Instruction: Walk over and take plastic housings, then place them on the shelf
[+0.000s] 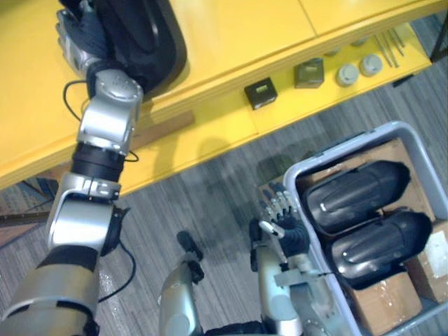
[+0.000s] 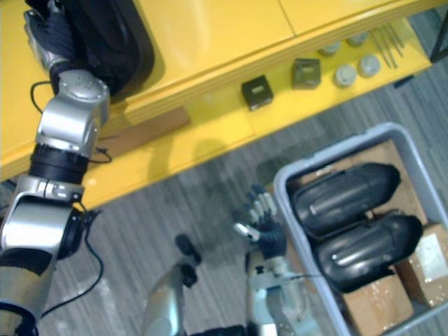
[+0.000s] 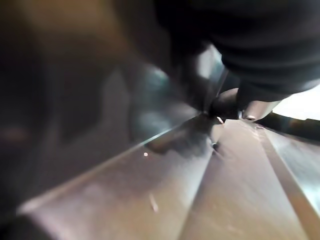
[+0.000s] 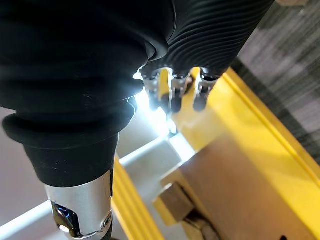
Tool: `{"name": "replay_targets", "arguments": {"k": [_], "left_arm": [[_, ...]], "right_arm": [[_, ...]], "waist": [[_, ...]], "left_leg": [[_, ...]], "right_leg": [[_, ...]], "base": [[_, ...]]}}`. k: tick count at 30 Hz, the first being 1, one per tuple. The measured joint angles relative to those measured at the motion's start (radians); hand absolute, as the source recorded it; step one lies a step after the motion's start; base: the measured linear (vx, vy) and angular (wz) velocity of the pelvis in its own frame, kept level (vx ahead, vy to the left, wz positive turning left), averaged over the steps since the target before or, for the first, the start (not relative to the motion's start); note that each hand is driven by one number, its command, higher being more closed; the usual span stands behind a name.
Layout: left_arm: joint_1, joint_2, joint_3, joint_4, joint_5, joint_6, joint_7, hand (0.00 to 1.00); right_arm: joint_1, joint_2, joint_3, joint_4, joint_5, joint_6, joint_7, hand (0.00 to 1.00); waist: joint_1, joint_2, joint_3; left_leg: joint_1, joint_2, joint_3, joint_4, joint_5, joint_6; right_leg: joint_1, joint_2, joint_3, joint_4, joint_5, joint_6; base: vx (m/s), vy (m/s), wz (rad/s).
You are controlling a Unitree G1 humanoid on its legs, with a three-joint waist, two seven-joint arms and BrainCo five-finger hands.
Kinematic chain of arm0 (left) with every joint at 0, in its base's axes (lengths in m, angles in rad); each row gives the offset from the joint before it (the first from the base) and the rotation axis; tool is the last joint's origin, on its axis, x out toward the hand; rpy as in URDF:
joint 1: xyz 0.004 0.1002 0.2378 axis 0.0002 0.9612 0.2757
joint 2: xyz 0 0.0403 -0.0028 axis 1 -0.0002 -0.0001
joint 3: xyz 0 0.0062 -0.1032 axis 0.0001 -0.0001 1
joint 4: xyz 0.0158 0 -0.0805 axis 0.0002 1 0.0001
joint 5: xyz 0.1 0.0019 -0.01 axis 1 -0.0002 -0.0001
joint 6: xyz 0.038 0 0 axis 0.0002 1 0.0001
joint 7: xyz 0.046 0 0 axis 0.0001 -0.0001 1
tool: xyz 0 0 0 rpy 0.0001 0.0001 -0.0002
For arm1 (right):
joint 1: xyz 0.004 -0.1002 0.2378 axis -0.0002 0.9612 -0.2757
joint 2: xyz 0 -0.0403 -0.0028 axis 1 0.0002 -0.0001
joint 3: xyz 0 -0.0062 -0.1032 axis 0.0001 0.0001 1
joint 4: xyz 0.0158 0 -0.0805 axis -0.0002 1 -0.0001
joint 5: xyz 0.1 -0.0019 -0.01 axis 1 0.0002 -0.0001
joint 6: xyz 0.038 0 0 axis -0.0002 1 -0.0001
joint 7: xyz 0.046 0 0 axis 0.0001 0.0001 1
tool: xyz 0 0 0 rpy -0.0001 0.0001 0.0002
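A black plastic housing [image 1: 150,35] lies on the top board of the yellow shelf [image 1: 238,28], at the far left. My left hand [image 1: 75,33] is reached up against that housing's left end, and its fingers are curled against it. The left wrist view looks from very close along the housing's dark glossy surface [image 3: 150,190]. Two more black housings [image 1: 357,192] [image 1: 381,245] lie side by side in a grey bin [image 1: 413,136] on the floor at the right. My right hand [image 1: 280,217] hangs beside the bin's left wall, its fingers [image 4: 172,92] straight and holding nothing.
The shelf's lower board carries a small black box [image 1: 260,94], a grey-green box [image 1: 309,73], four round grey discs [image 1: 346,74] and thin metal rods [image 1: 388,45]. A wooden strip [image 1: 164,129] lies under the top board. Cardboard boxes [image 1: 388,301] sit under the housings in the bin.
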Motion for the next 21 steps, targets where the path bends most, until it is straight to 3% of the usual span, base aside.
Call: {"name": "replay_targets", "arguments": {"k": [1, 9, 21], "left_arm": [[0.001, 0.0, 0.001, 0.0, 0.001, 0.002, -0.002, 0.0], [0.006, 0.005, -0.001, 0.001, 0.015, 0.04, -0.02, 0.0], [0.017, 0.017, -0.02, 0.011, 0.052, 0.086, -0.047, 0.0]], "right_arm": [[0.0, 0.0, 0.0, 0.0, 0.0, 0.0, 0.0, 0.0], [0.0, -0.001, -0.001, -0.001, 0.004, -0.029, -0.002, 0.0], [0.022, -0.023, -0.001, -0.001, 0.08, -0.04, 0.034, 0.0]], "waist": [[0.004, 0.0, 0.0], [0.025, 0.001, -0.001], [0.028, 0.014, -0.014]], "left_leg": [[-0.004, 0.0, -0.001, 0.003, 0.0, 0.0], [0.001, 0.0, 0.001, 0.013, 0.001, 0.0], [0.031, -0.005, 0.013, 0.0, 0.002, 0.0]], "right_leg": [[-0.003, -0.001, -0.002, 0.005, -0.001, 0.0], [-0.002, -0.004, -0.001, 0.019, -0.002, -0.001], [0.017, -0.006, 0.008, 0.02, -0.002, -0.002]], "base": [[-0.02, -0.002, 0.05], [0.0, -0.002, 0.0], [0.01, -0.001, -0.01]]}}
